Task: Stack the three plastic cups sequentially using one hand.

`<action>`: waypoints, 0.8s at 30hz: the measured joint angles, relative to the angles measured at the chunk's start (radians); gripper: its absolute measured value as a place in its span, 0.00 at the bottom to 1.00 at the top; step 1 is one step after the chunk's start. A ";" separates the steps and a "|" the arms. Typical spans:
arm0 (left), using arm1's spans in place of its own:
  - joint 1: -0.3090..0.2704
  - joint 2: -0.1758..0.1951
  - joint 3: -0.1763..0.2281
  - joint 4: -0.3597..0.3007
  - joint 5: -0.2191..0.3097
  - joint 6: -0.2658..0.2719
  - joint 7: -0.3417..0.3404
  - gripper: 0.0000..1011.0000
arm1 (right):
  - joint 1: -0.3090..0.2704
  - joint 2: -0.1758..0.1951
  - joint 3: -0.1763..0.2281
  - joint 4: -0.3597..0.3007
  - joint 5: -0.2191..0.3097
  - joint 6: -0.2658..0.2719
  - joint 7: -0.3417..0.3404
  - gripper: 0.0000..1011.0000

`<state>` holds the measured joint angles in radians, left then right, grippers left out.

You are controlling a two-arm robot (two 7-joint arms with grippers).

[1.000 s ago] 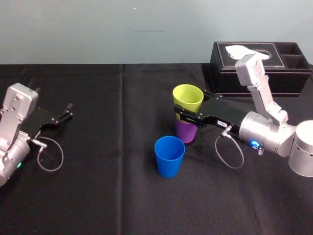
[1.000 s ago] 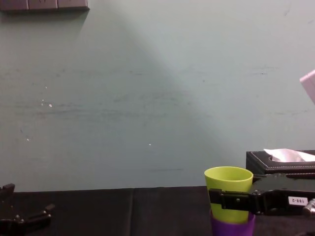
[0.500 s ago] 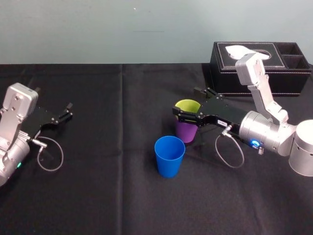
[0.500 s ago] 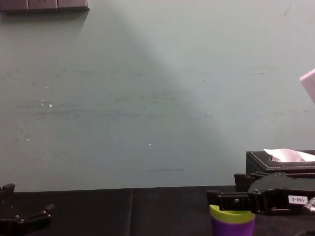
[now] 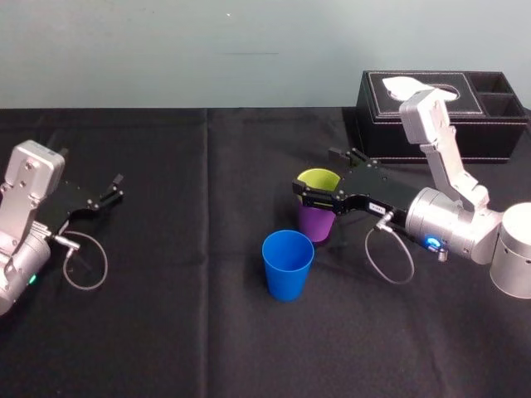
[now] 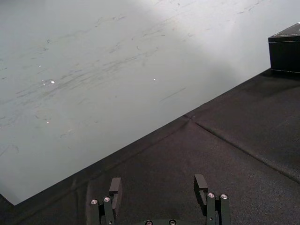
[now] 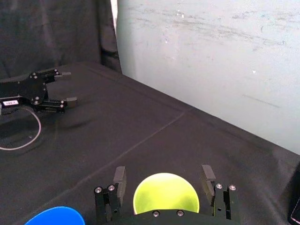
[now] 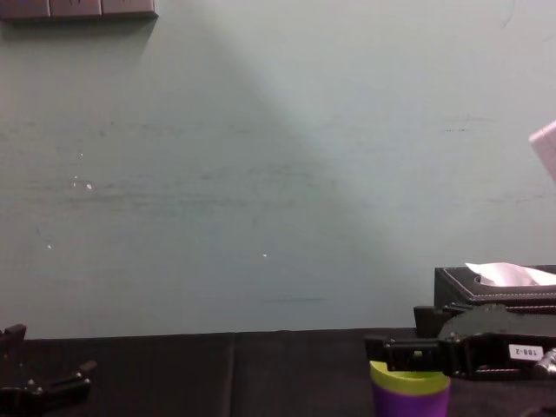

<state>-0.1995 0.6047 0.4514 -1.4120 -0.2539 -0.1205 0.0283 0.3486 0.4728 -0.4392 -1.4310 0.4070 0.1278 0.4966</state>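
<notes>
The lime green cup sits nested deep in the purple cup, with just its rim showing above the purple one. My right gripper is open around that rim, one finger on each side and a gap to the cup. The blue cup stands alone, upright, just in front and to the left of the stack, and shows at the right wrist view's edge. My left gripper rests open at the far left.
A black tissue box with a white tissue stands at the back right, behind my right arm. Black cloth covers the table. A cable loop hangs under the right wrist.
The green cup, held higher a second ago, has dropped down into the purple cup. My right gripper has opened and let go of it. The left arm has not moved.
</notes>
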 joint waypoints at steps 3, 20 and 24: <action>0.000 0.000 0.000 0.000 0.000 0.000 0.000 1.00 | -0.009 0.007 0.010 -0.024 0.001 -0.003 -0.007 0.99; 0.000 0.000 0.000 0.000 0.000 0.000 0.000 1.00 | -0.289 0.166 0.113 -0.255 0.073 -0.120 0.017 0.99; 0.000 0.000 0.000 0.000 0.000 0.000 0.000 1.00 | -0.352 0.188 0.119 -0.272 0.068 -0.169 0.034 0.99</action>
<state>-0.1995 0.6047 0.4514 -1.4120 -0.2539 -0.1205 0.0283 -0.0034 0.6610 -0.3204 -1.7034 0.4755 -0.0416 0.5306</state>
